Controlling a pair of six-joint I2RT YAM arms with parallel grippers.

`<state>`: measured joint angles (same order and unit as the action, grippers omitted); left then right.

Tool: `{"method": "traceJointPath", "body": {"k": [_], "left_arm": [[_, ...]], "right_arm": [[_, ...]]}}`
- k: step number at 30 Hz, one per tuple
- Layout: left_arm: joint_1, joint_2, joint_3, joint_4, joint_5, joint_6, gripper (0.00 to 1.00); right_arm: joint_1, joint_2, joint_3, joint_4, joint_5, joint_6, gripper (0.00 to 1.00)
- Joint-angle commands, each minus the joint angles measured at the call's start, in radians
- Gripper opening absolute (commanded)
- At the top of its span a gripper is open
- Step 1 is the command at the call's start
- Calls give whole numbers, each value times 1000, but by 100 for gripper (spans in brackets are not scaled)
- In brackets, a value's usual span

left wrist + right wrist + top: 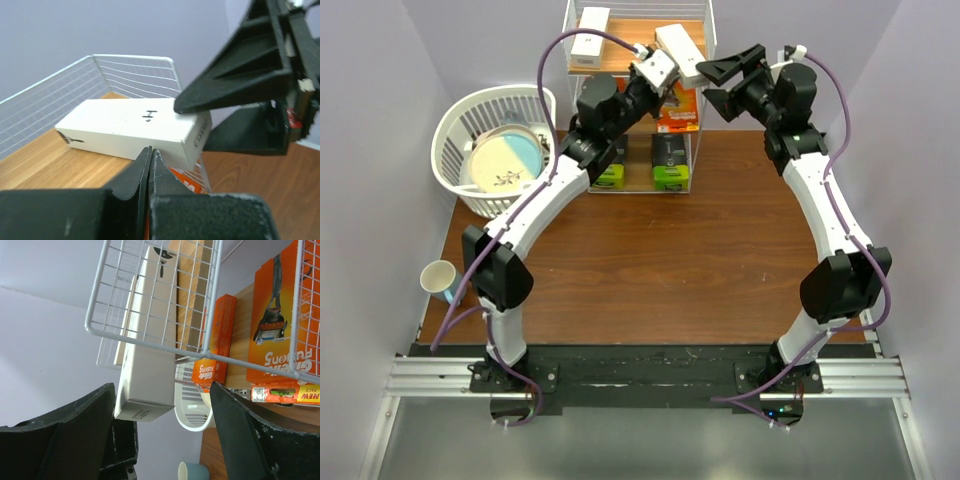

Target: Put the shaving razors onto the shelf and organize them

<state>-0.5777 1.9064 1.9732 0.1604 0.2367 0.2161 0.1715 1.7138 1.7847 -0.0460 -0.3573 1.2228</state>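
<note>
White razor box points lengthwise at released right claw — left claw clenched.

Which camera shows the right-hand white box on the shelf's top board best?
Left wrist: the white box lies mid-frame, with its top face and one end plain. Top external shows it small, beside the arms. Right wrist sees it from below, partly behind the shelf wire.
</note>
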Motion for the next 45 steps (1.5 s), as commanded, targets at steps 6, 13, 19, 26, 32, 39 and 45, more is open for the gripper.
{"method": "traceJointPath", "body": {"k": [6, 13, 19, 26, 32, 39, 45], "left_arm": [[-13, 89, 157, 100, -347, 63, 0], [-11, 197, 245, 133, -389, 68, 0], [-17, 286, 334, 191, -372, 63, 0], [-19, 309, 348, 214, -340, 60, 0], [-36, 327, 363, 220, -293, 49, 0], [-59, 344, 380, 238, -309, 54, 0], [-65, 319, 352, 274, -479, 81, 0]], "right_arm": [[-1, -31, -4, 32, -5, -2, 81], [-1, -29, -5, 41, 0, -11, 81], [-3, -43, -16, 41, 6, -26, 80], [0, -36, -11, 41, 14, -31, 80], [2, -29, -7, 41, 17, -29, 80], [2, -33, -8, 43, 18, -29, 80], [2, -29, 5, 69, 14, -58, 82]]}}
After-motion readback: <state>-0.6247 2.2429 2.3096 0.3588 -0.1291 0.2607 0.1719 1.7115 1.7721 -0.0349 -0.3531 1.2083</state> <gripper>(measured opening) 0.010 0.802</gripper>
